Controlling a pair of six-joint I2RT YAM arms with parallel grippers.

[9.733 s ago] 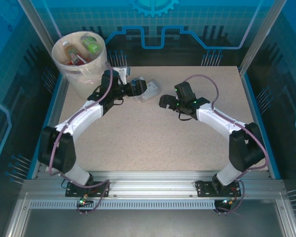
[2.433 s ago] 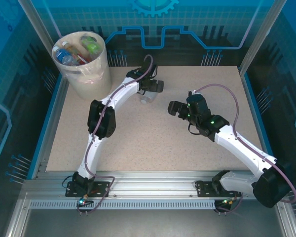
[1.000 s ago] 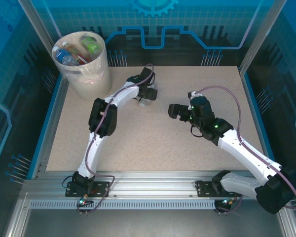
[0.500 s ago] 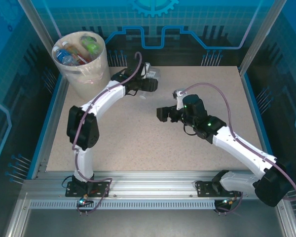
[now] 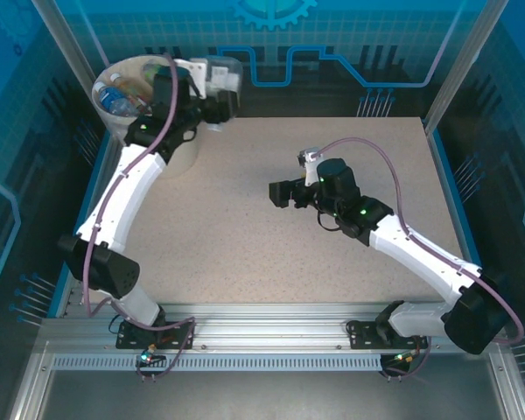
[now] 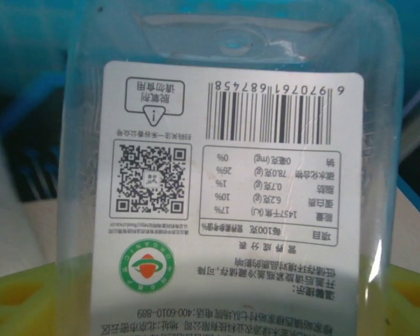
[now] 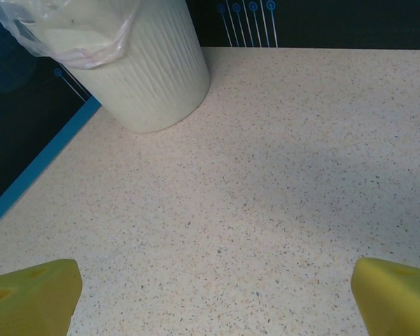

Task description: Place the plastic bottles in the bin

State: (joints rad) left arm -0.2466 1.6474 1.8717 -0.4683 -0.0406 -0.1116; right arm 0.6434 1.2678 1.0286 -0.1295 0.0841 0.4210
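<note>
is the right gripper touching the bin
Apart. In the right wrist view, bare table lies between the fingers of the right gripper and the bin; the top view shows the same gap.

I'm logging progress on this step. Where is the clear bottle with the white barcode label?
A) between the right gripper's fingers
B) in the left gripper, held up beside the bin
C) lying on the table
B: the left gripper is closed on the clear bottle, up beside the bin, while the right gripper is open and holds nothing.

clear bottle [image 6: 231, 175] cropped at the bottom edge, bin [image 7: 154, 77] top cut off
</note>
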